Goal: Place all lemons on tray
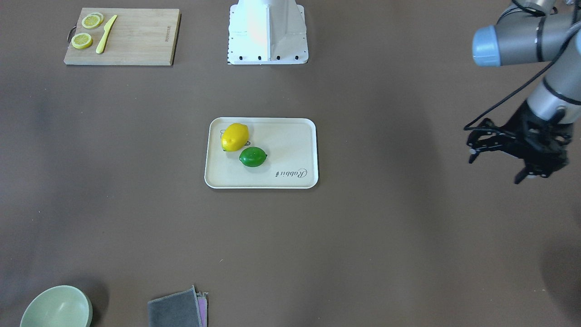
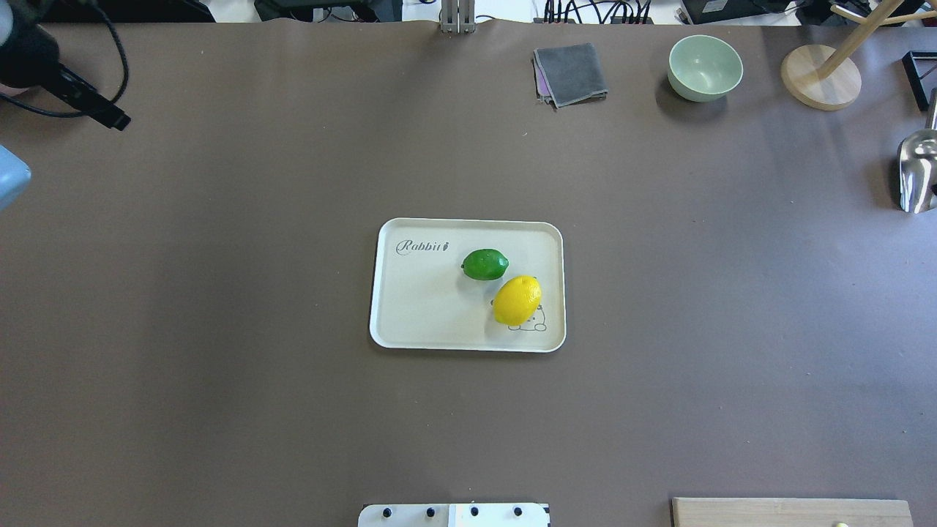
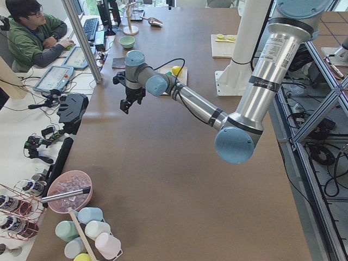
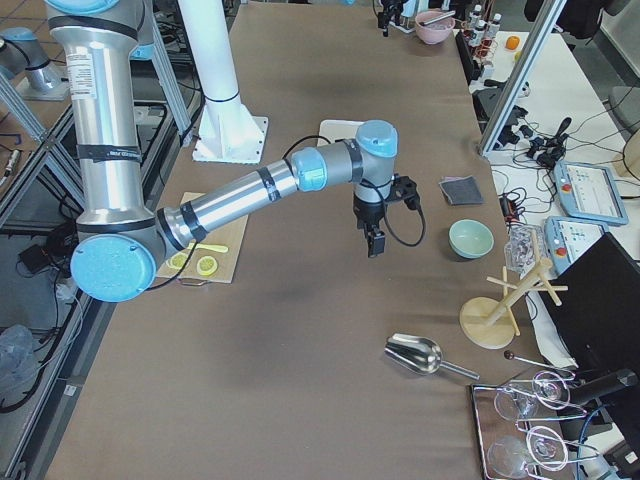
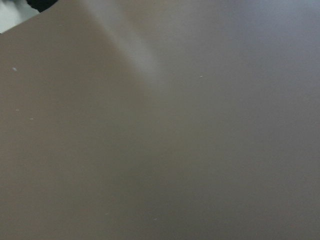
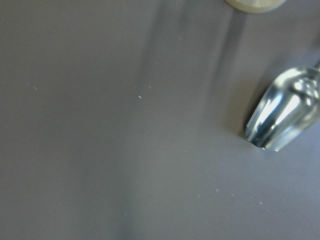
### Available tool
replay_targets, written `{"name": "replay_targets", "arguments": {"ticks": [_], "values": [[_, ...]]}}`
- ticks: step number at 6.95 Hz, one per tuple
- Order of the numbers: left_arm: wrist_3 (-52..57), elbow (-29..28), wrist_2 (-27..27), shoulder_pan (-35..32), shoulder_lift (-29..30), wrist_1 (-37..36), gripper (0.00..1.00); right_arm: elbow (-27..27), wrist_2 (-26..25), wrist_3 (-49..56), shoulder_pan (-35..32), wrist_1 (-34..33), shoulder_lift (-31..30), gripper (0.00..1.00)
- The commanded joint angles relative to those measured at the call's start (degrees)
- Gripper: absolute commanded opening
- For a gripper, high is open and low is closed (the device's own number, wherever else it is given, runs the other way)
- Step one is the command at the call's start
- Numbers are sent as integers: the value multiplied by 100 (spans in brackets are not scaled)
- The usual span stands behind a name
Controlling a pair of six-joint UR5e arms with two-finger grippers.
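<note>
The yellow lemon point(image 1: 235, 136) and the green lemon point(image 1: 253, 156) lie side by side on the cream tray point(image 1: 290, 150) at the table's middle. The overhead view shows the same: yellow lemon point(image 2: 517, 300), green lemon point(image 2: 484, 264), tray point(image 2: 424, 300). My left gripper point(image 1: 495, 167) is open and empty, raised far out to my left of the tray. My right gripper point(image 4: 373, 240) shows only in the exterior right view, hanging above the table; I cannot tell whether it is open or shut. Both wrist views show no lemon.
A wooden cutting board point(image 1: 136, 38) with lemon slices and a yellow knife lies near the robot base point(image 1: 268, 32). A green bowl point(image 2: 705, 67), a grey cloth point(image 2: 571, 73), a wooden stand point(image 2: 820, 77) and a metal scoop point(image 2: 915, 172) sit at the far and right edges.
</note>
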State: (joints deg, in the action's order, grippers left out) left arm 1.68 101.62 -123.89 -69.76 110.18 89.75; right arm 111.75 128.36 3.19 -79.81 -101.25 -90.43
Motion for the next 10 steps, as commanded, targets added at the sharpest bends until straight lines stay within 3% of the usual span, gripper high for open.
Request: {"name": "replay_targets", "arguments": {"ticks": [1, 3, 5, 6, 8, 10], "values": [[1481, -80, -762, -1323, -32, -1350, 99, -581, 92, 1409, -1041, 0, -649, 100], [2982, -588, -1093, -1802, -705, -1373, 99, -584, 110, 1412, -1815, 0, -1176, 100], [2987, -896, -823, -1927, -1022, -1399, 99, -619, 617, 1377, -1968, 0, -1554, 100], [2918, -1159, -778, -2188, -1103, -1034, 99, -619, 646, 1368, -1968, 0, -1565, 100], [2052, -1119, -733, -2532, -1288, -863, 99, -646, 752, 1430, -1968, 9, -1618, 100], [1986, -1075, -724, -2578, -1683, -810, 99, -619, 804, 1404, -1959, 340, -1609, 100]]}}
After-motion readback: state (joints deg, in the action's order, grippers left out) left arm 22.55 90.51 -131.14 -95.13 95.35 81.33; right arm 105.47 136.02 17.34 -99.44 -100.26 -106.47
